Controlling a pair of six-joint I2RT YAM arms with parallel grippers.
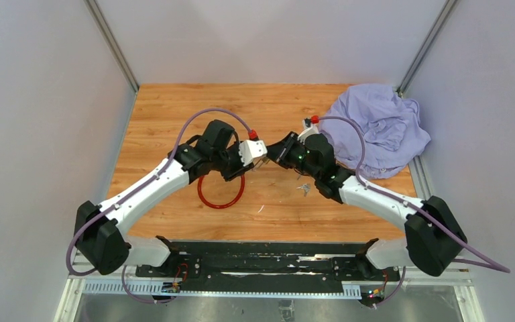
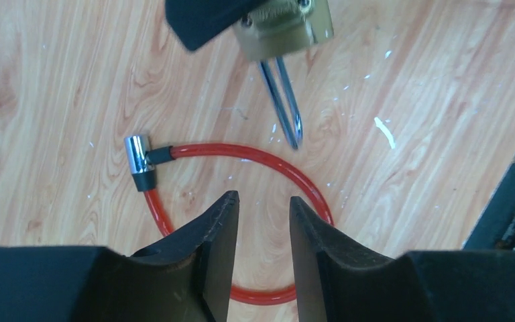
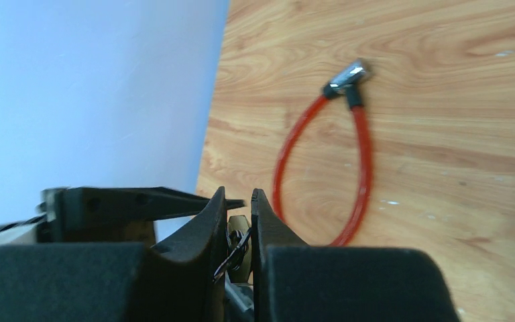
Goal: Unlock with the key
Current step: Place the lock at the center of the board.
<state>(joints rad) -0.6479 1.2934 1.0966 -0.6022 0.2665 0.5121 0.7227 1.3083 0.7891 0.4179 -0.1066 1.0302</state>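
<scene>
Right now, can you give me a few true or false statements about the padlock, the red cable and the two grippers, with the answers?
1. The red cable lies on the table. True.
2. The left gripper holds the padlock. False: the right gripper clamps it; the left one is open and empty.
3. A purple cloth sits at the table's far right. True.
4. The cable runs through the padlock's shackle. False: it forms its own loop, clear of the shackle.
</scene>
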